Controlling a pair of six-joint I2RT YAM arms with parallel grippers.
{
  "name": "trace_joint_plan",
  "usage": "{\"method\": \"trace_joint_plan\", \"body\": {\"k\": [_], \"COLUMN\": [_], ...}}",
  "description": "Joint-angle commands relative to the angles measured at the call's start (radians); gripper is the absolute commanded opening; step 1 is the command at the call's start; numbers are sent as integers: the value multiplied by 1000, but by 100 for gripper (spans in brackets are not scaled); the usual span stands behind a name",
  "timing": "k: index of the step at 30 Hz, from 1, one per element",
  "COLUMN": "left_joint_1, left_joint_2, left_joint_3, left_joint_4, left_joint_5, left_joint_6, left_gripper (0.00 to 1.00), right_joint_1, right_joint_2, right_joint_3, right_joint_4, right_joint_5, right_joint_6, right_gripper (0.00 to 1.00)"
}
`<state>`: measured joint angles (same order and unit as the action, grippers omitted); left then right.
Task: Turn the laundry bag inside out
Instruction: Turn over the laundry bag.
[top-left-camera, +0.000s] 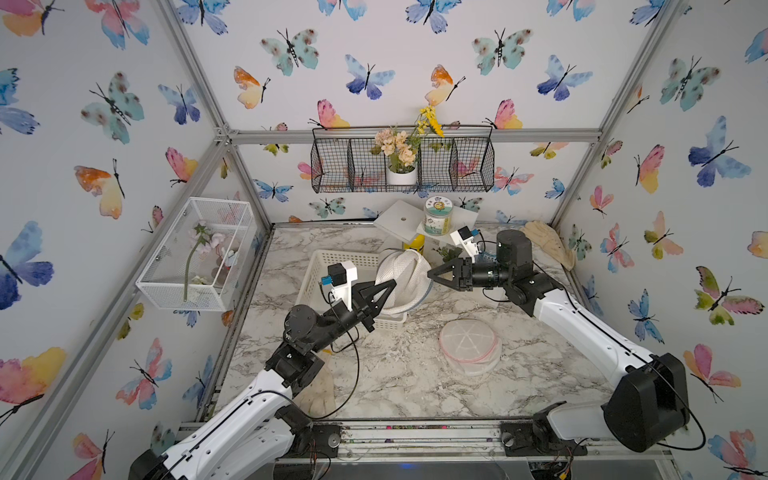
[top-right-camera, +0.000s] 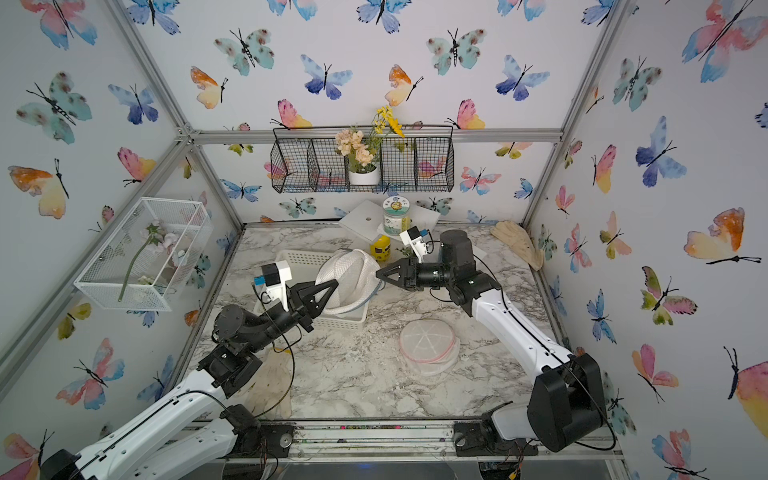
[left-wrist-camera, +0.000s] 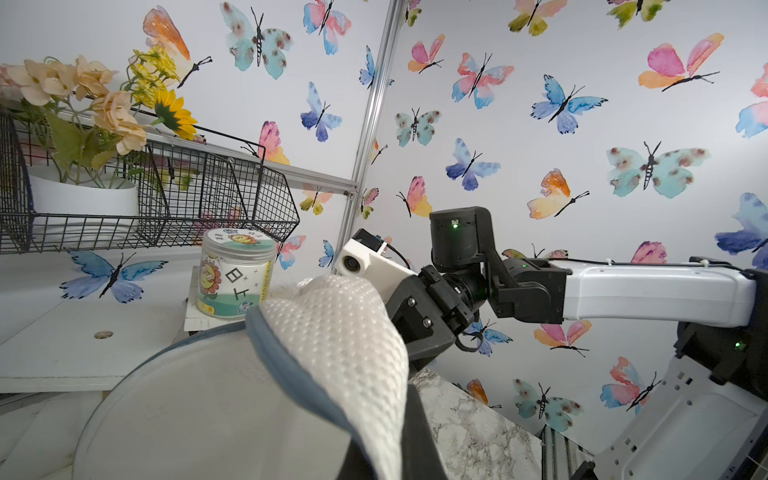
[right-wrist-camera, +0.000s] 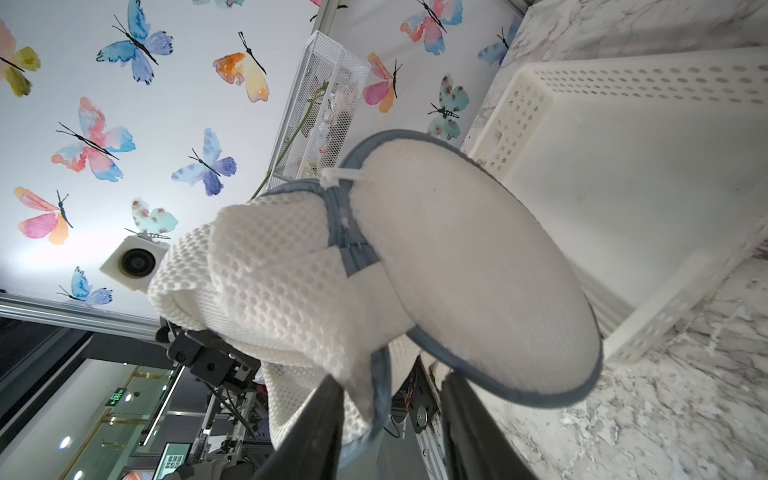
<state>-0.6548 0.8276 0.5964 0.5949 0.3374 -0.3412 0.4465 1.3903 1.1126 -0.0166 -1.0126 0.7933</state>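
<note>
I have my left tool (top-left-camera: 390, 286) pinched on the white mesh laundry bag with grey-blue trim (top-left-camera: 405, 270), lifted over the white perforated plastic basket (top-left-camera: 332, 259) on the marbled worktop (top-left-camera: 395, 386), while my right tool (top-left-camera: 430, 275) stands spread at its rim.

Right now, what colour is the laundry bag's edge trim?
Laundry bag trim: grey-blue; clearest in right wrist view.

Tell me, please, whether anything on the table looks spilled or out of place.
White flakes lie scattered on the marble table beside the white basket, like spilled debris. A cream glove also lies loose in the far right corner.
</note>
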Motion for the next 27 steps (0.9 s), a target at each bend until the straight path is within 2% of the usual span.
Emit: {"method": "trace_joint_plan", "body": {"k": [1,6,7,12,15,19,22,23,25,27], "left_joint_1": [3,3,3,2,3,2,3,3,3,3], "left_joint_2": [5,13,13,19,31,63,91,101,110,102], "left_joint_3": [5,7,7,18,47,96,111,111,111,112], "left_joint_4": [88,109,114,194,265,341,435,462,465,373], "left_joint_5": [-3,0,1,55,101,153,166,162,155,137], "left_joint_6": [-19,-40,-48,-113,-158,-220,-288,-309,-321,-285], "left_gripper": [0,0,0,0,0,0,0,0,0,0], "right_joint_1": [7,5,2,-14,-10,20,38,38,37,30], "right_joint_2": [2,4,4,50,115,156,168,165,142,100], "right_joint_3": [1,2,6,17,11,-18,3,15,43,88], "right_joint_4": [26,81,83,21,-86,-132,-185,-198,-226,-296], "right_joint_5": [-34,1,24,142,121,64,21,12,41,151], "right_joint_6": [7,33,34,59,8,-59,-132,-153,-211,-300], "right_gripper": [35,6,3,2,2,2,10,16,36,51]}}
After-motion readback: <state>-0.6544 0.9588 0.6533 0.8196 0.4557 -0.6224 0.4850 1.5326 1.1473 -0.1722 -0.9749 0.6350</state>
